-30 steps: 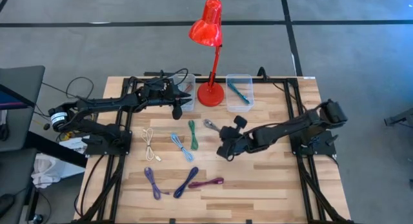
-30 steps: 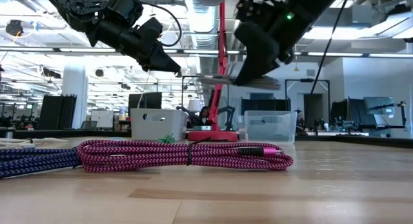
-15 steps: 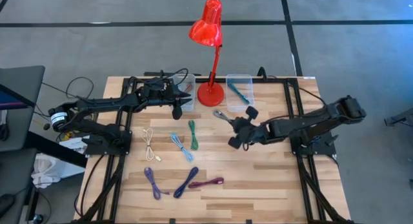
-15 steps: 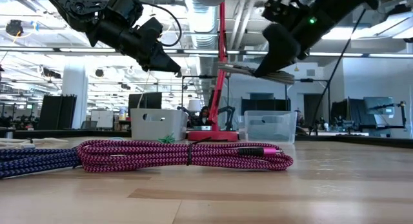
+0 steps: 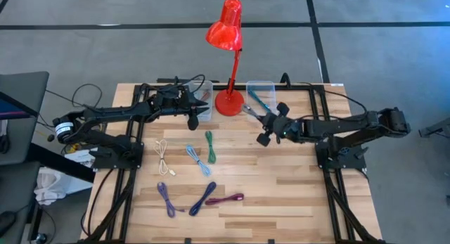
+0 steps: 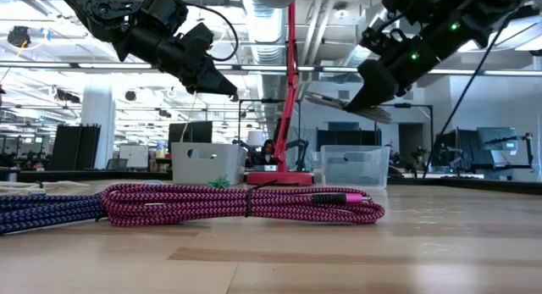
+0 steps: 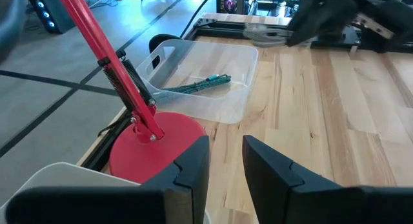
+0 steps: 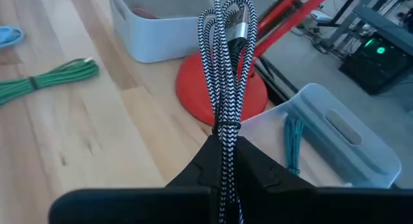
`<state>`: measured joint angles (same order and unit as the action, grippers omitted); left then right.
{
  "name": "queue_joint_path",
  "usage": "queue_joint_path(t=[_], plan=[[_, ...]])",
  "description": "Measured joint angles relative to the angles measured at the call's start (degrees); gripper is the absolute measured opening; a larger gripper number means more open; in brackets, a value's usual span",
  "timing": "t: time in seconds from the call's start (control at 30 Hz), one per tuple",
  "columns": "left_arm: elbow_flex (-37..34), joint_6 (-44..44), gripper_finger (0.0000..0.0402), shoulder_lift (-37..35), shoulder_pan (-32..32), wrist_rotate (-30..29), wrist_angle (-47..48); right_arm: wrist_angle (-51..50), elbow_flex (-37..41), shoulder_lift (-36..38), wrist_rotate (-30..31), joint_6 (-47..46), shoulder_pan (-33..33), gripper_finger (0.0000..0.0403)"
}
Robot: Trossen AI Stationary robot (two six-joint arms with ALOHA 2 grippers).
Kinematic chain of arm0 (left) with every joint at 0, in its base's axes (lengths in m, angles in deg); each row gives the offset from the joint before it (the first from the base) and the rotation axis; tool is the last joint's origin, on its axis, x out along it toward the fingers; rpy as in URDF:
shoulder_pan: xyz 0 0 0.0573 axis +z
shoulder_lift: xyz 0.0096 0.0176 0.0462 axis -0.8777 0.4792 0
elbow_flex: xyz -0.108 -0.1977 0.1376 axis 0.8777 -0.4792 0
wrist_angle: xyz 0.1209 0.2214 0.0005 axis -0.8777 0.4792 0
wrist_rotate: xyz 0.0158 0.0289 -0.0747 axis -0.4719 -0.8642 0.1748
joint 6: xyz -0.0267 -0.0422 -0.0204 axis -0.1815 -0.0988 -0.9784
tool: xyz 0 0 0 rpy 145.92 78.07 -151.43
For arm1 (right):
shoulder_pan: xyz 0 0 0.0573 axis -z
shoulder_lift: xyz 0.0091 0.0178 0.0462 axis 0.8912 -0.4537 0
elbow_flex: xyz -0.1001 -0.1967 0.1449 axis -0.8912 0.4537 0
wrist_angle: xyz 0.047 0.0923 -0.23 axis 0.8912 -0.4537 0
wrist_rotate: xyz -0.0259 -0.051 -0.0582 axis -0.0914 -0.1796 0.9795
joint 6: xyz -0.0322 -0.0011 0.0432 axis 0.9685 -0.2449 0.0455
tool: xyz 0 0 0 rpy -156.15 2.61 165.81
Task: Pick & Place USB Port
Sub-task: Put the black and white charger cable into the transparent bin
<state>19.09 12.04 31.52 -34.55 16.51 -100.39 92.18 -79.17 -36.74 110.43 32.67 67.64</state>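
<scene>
Carried toward the red lamp, the right gripper stays clamped on the black-and-white cable; its wrist view reveals the weave.

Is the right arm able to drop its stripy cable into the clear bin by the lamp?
Probably yes. The right end effector holds the cable beside the open-topped bin, with nothing between them.
</scene>
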Motion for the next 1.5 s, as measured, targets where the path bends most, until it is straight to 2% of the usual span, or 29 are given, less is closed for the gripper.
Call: queue_joint_path(t=[0.33,0.7,0.87,1.13,1.27,1.5], plan=[[0.0,0.0,0.0095,0.0,0.0,0.0,0.0,4.2,2.3,1.8,-11.3,5.9,12.6,0.0012],[0.0,0.0,0.0095,0.0,0.0,0.0,0.0,11.1,2.2,-2.0,-24.6,9.1,25.0,0.0012],[0.0,0.0,0.0095,0.0,0.0,0.0,0.0,12.2,2.2,-6.3,-26.4,10.1,27.8,0.0012],[0.0,-0.1,0.0095,0.0,0.0,0.0,0.0,22.0,2.2,-14.5,-31.1,10.1,32.2,0.0012],[0.0,-0.2,0.0095,0.0,0.0,0.0,0.0,23.1,2.2,-18.0,-33.7,9.0,34.4,0.0012],[0.0,0.0,0.0095,0.0,0.0,0.0,0.0,24.0,2.1,-20.3,-34.2,9.1,35.9,0.0012]])
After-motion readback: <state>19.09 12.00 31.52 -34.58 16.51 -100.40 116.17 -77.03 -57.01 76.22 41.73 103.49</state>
